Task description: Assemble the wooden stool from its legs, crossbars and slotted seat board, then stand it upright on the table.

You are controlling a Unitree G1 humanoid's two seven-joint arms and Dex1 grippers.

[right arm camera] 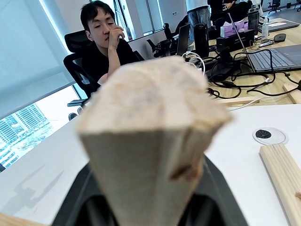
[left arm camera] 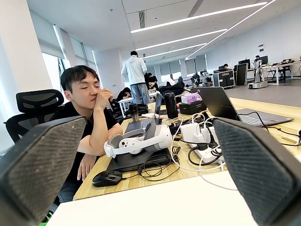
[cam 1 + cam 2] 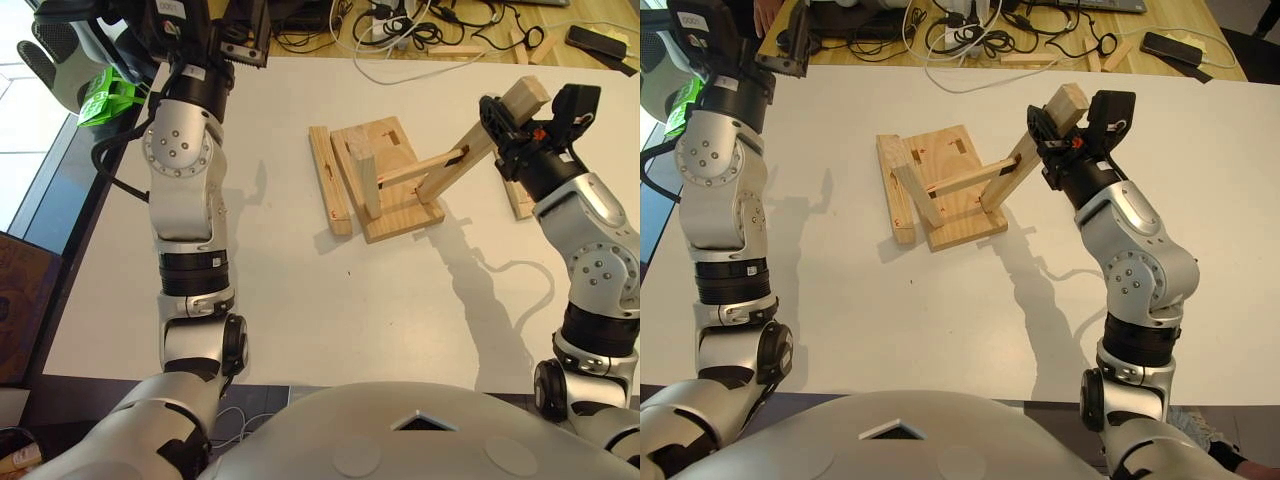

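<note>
The slotted seat board (image 3: 402, 215) lies flat in the middle of the table. One leg (image 3: 366, 182) stands upright in it. A crossbar (image 3: 415, 171) runs from that leg to a second leg (image 3: 478, 152), which leans tilted with its foot at the board's right edge. My right gripper (image 3: 520, 125) is shut on that leg's upper end, whose end face (image 1: 150, 136) looms close in the right wrist view. A loose leg (image 3: 328, 182) lies along the board's left side. My left gripper (image 2: 150, 155) hangs open over the table's far left edge, holding nothing between its pads (image 2: 42, 169).
Another wooden piece (image 3: 520, 200) lies on the table under my right forearm. Beyond the table's far edge is a wooden desk with cables (image 3: 400, 30), a headset (image 2: 136, 139) and a phone (image 3: 600, 42). A green object (image 3: 108, 95) sits off the left edge.
</note>
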